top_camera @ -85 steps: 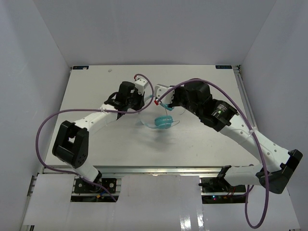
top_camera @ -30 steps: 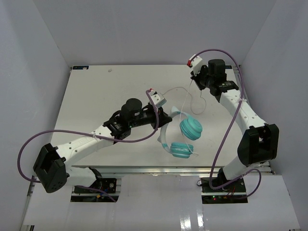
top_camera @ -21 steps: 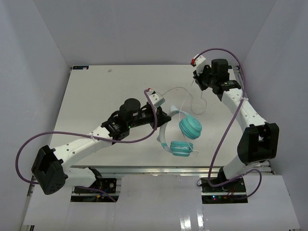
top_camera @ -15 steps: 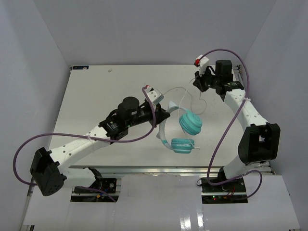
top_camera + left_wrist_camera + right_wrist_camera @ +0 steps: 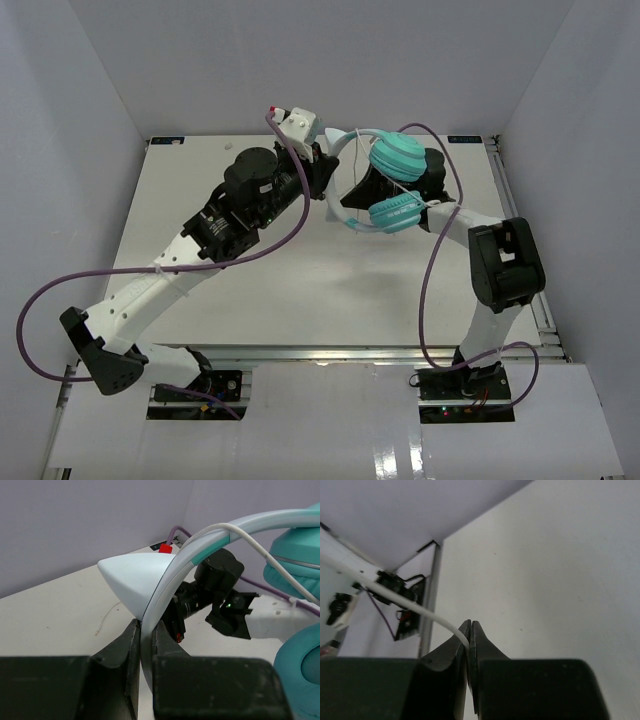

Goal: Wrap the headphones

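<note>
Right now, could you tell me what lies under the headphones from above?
The right arm's dark wrist shows beneath the headphones; the right gripper's fingers show inside the headband's loop. Its wrist view shows it pinching the cable.

The headphones (image 5: 397, 157) look smooth, slightly glossy plastic; the table (image 5: 330, 290) matt.

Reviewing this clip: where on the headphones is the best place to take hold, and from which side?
Probably the headband, mid-arc, from the side away from the ear cups: it is a thin flat strip that slips between the jaws, while the cups are round and bulky. The left pincer grips it just so.
</note>
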`<state>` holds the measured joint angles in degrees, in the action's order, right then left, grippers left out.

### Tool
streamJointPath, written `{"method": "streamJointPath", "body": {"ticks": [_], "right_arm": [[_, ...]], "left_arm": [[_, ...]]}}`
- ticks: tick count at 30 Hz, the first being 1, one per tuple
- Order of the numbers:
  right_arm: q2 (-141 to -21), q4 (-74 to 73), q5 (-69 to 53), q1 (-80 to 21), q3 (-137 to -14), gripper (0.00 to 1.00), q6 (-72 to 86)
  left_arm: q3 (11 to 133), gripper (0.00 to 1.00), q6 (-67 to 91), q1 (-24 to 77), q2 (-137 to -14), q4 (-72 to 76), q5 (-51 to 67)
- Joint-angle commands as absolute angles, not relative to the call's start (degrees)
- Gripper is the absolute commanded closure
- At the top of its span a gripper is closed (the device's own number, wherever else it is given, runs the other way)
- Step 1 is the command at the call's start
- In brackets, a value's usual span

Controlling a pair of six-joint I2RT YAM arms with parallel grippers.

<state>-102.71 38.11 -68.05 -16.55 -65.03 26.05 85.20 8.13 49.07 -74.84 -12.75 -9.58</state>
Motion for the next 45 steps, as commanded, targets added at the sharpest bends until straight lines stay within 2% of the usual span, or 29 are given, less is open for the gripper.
{"method": "streamJointPath", "body": {"ticks": [1, 2, 3, 10, 14, 18, 33, 42, 45], "right_arm": [[-113.12, 95.97, -71.84, -19.58, -67.66, 0.92, 75.14], [-116.59, 106.27, -71.21, -20.50, -69.96, 0.92, 84.90], [-118.90, 108.00, -71.28, -21.89, -71.45, 0.92, 87.33], [-118.99, 108.02, -69.77, -27.52, -70.94, 0.91, 85.35], [-115.72, 107.93, -68.55, -29.19, -66.44, 0.81, 82.72], [-111.47, 105.02, -68.20, -29.30, -61.96, 0.76, 77.99], [-96.63, 97.41, -67.53, -31.53, -48.91, 0.68, 65.44], [-83.42, 75.39, -66.54, -36.38, -42.02, 0.65, 44.53], [-81.91, 74.26, -66.62, -37.09, -41.04, 0.65, 43.58]], "left_arm": [[92.27, 1.00, 8.49, 49.66, -75.94, -14.26, -16.85], [92.89, 1.00, 8.26, 49.67, -76.35, -14.70, -17.31], [93.87, 1.00, 8.17, 49.75, -77.08, -15.03, -17.41], [98.67, 1.00, 8.04, 49.83, -78.75, -17.08, -19.09], [101.24, 1.00, 6.09, 49.80, -78.13, -18.12, -22.62], [103.41, 1.00, 4.63, 49.83, -77.08, -19.56, -25.77], [108.73, 1.00, 4.24, 49.83, -73.89, -24.73, -30.41], [112.82, 1.00, 0.18, 49.75, -74.91, -25.13, -35.30], [113.90, 1.00, -2.65, 49.75, -75.67, -25.13, -37.46]]}}
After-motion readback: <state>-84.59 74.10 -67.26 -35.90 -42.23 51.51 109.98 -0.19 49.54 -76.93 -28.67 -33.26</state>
